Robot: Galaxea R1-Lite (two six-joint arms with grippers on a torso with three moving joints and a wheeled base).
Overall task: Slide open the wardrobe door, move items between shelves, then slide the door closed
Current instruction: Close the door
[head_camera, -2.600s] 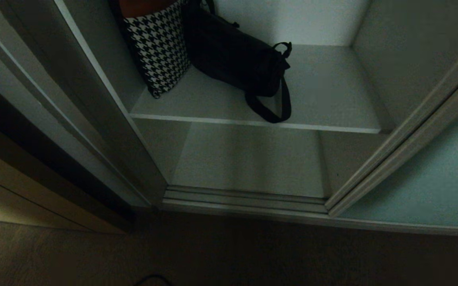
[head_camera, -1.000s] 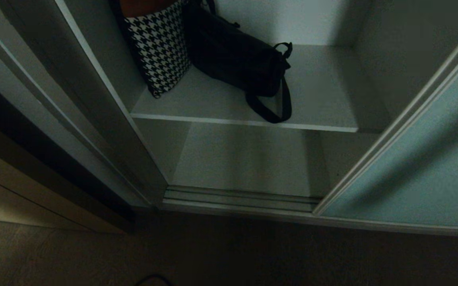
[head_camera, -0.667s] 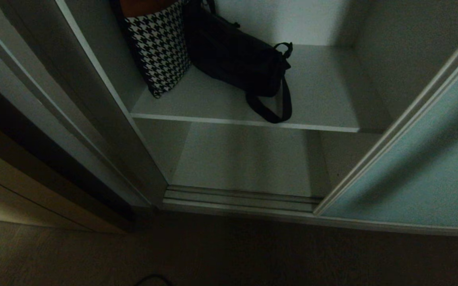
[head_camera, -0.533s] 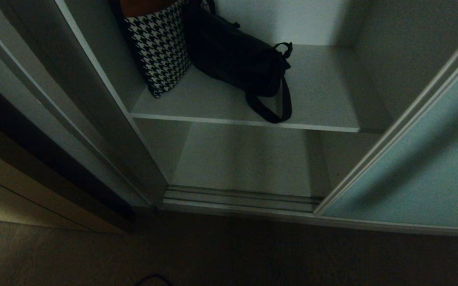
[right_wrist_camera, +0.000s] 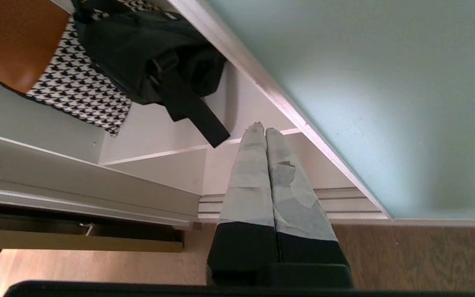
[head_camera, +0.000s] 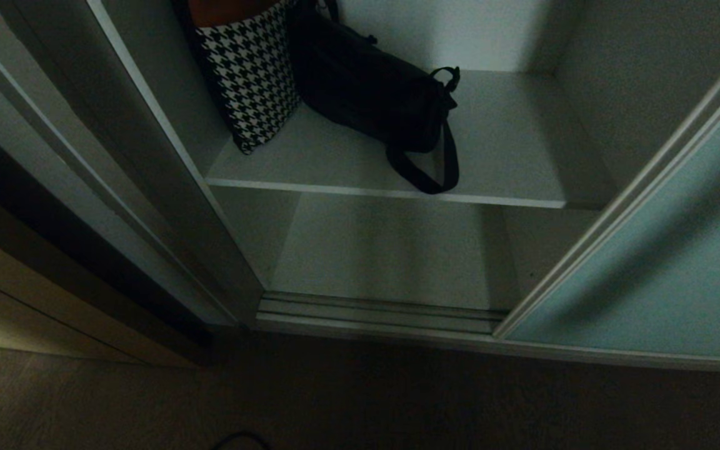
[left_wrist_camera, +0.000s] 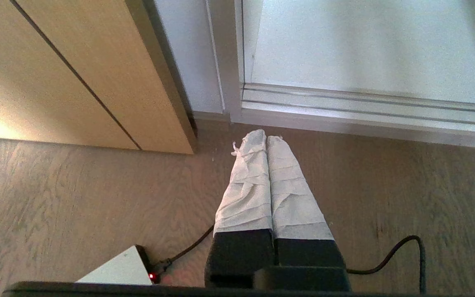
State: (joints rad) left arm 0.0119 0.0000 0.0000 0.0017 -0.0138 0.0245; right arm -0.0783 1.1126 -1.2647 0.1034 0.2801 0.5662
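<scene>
Sitting on upper shelf (head_camera: 497, 150): a houndstooth bag (head_camera: 250, 78) is leaning at the left wall, and the black bag (head_camera: 366, 87) is lying just beside it, strap loop (head_camera: 425, 172) trailing toward the front edge.
Lower shelf (head_camera: 385, 250): is lying bare.
Sliding door (head_camera: 660, 262): is standing at the right, leaving the opening uncovered.
Left gripper (left_wrist_camera: 265, 138): is hanging over the wood floor (left_wrist_camera: 76, 194), fingers together.
Right gripper (right_wrist_camera: 262, 130): is pointing at the shelf edge beside the door frame, fingers pressed together, empty.

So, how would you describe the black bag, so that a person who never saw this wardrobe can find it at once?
Look into the open wardrobe, at the upper shelf. The black bag lies there beside a houndstooth bag. It alone is plain black, and its wide strap loop reaches toward the shelf's front edge.
</scene>
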